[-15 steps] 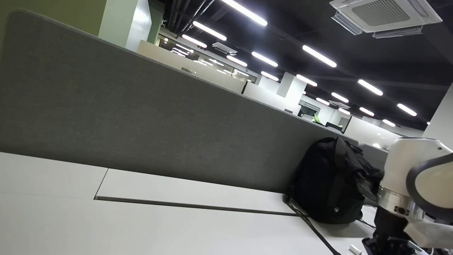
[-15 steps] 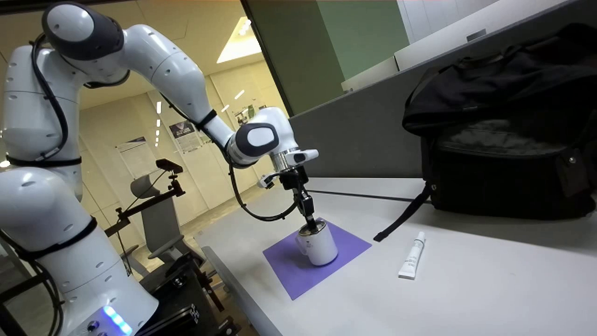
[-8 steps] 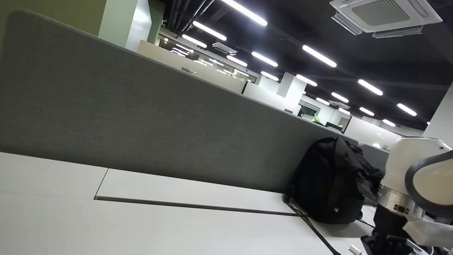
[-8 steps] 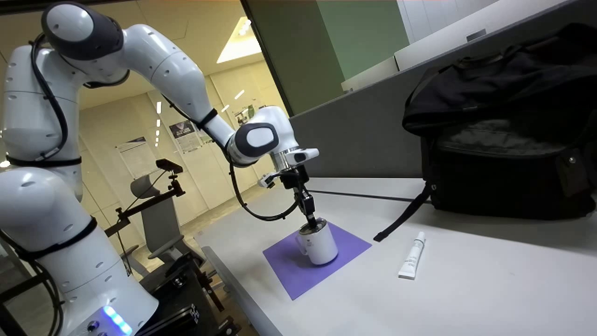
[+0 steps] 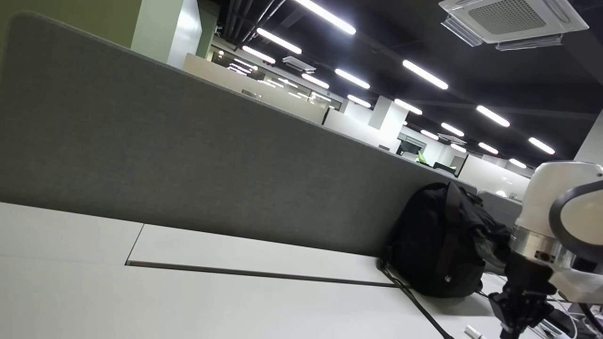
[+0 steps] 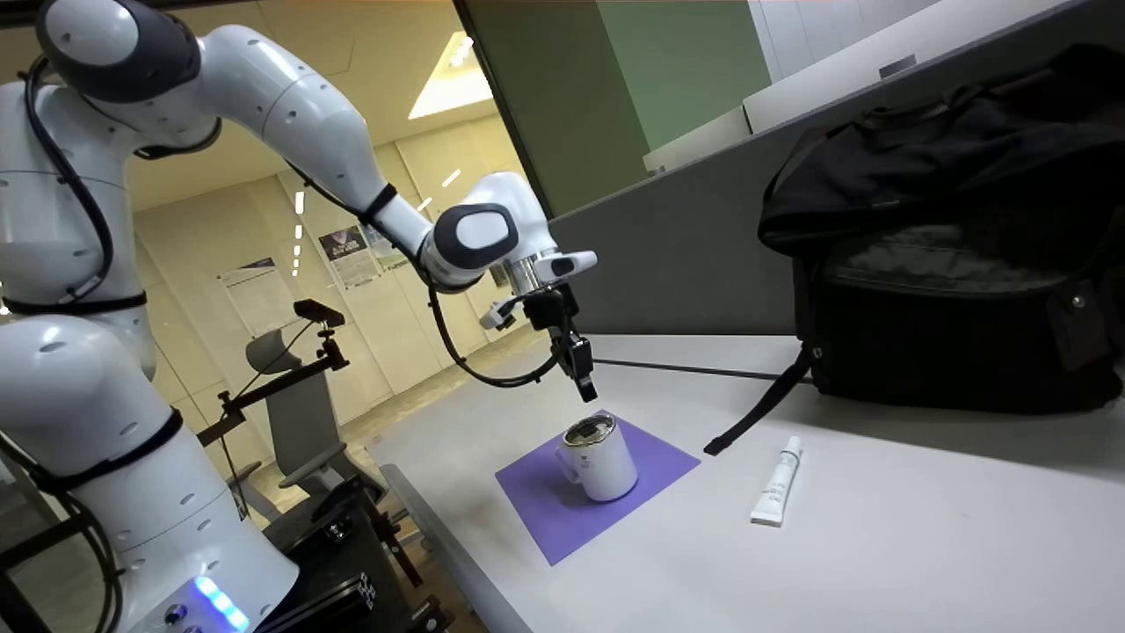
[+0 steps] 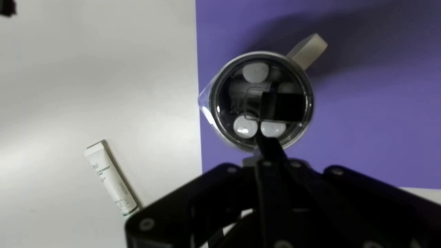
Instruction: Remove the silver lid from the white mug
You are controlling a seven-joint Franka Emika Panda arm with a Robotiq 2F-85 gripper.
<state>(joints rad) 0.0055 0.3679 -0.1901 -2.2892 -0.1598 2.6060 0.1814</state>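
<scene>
The white mug (image 6: 602, 468) stands upright on a purple sheet (image 6: 549, 527) in an exterior view. Its lid (image 6: 590, 430) sits on the mug's top and looks silvery and shiny. In the wrist view the lid (image 7: 237, 93) looks clear, with a black slider (image 7: 282, 106) and round white spots; the mug's handle (image 7: 308, 51) points to the upper right. My gripper (image 6: 587, 392) is above the lid, apart from it, with its fingers together and nothing between them. It also shows in the wrist view (image 7: 270, 146) and at the lower right in an exterior view (image 5: 511, 333).
A white tube (image 6: 777, 483) lies on the white table (image 6: 879, 563); it also shows in the wrist view (image 7: 112, 179). A black backpack (image 6: 949, 264) stands at the back, its strap (image 6: 760, 409) hanging onto the table. A grey partition (image 5: 212, 150) runs behind.
My gripper was down at the lid on the mug. It has risen off it, and a gap shows between fingertips and lid. The lid stays on the mug.
</scene>
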